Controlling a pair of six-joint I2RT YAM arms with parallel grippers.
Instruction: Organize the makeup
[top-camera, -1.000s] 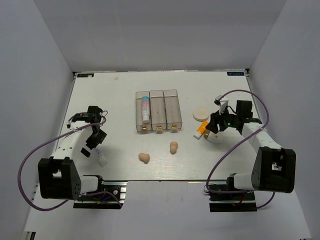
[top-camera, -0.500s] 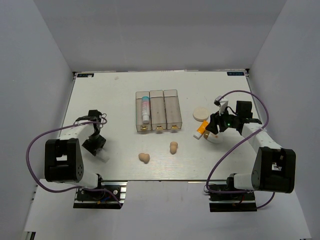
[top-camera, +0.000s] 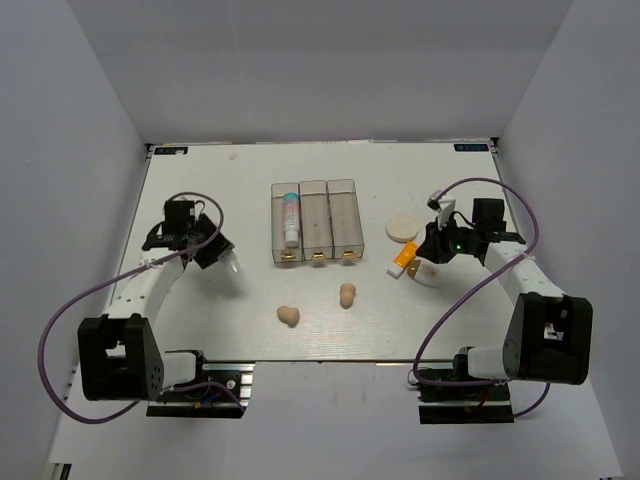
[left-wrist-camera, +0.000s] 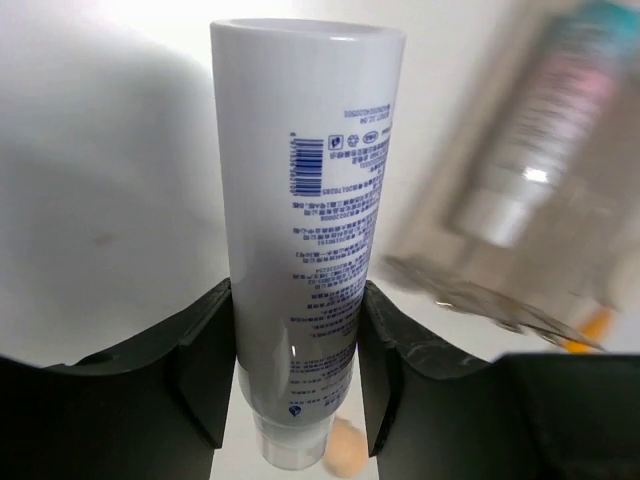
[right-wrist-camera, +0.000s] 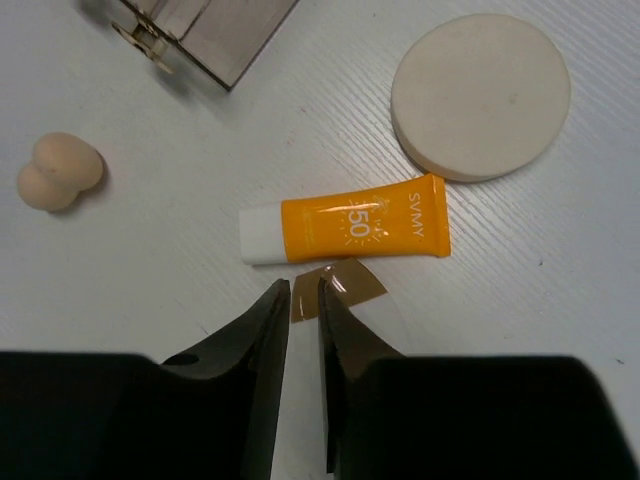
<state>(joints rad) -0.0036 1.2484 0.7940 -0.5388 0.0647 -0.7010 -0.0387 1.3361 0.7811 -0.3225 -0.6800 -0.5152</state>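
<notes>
Two grips: left jaws clamp white tube (near its cap end, may pivot loose); right jaws nearly closed, any hold I cannot tell, could nudge orange tube at twelve o'clock.

Top camera high at near edge, facing down over table. Wrist cameras close; right shares orange-white tube with top.

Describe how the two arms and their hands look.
Both the left arm and right arm have white links, black joints and a boxy black shoulder block. A purple cable loops loosely beside each. The left hand and right hand have plain, smooth black fingers.
</notes>
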